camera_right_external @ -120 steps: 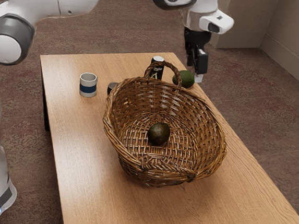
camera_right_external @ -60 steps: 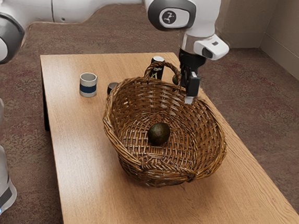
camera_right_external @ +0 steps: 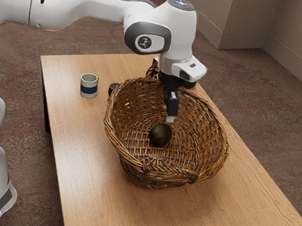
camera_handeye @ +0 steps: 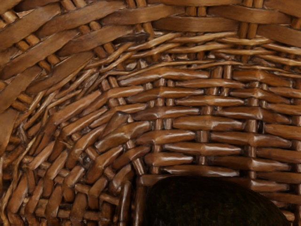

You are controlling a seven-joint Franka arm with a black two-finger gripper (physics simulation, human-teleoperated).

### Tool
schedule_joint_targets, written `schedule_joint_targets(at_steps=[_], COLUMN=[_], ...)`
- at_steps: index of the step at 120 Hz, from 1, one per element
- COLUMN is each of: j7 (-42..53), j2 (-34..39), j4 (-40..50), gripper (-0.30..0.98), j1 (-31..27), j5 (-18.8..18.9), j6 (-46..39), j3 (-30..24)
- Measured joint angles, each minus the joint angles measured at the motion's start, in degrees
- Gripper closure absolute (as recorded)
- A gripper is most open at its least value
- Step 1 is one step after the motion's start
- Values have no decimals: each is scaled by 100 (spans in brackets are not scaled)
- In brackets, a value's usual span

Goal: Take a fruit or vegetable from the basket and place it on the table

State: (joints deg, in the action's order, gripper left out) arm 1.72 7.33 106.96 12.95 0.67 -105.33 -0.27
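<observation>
Exterior view: fingers (camera_right_external: pixel 171 118) swung leftward from upper right, now over the basket (camera_right_external: pixel 208 134), near the dark avocado (camera_right_external: pixel 160 135), unmoved at frame centre. Wide or narrow, can't tell. Likely next: line up, descend.

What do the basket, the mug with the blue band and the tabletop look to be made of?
Basket: wicker or similar plant strips, slightly glossy; woven strands show throughout.
Mug: probably glazed ceramic, pale with a dark blue band; its smooth surface suggests this, though plastic is possible.
Tabletop: wood or wood-look laminate, softly sheened; fine grain lines.
</observation>
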Motion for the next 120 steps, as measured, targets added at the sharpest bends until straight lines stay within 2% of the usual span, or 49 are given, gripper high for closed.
schedule_joint_targets(at_steps=[35,120], j7=[-37,-79], j2=[166,99], j4=[520,866], gripper=[0,0], j1=[90,339], j5=[-1,-96], j6=[-249,-354], j3=[52,106])
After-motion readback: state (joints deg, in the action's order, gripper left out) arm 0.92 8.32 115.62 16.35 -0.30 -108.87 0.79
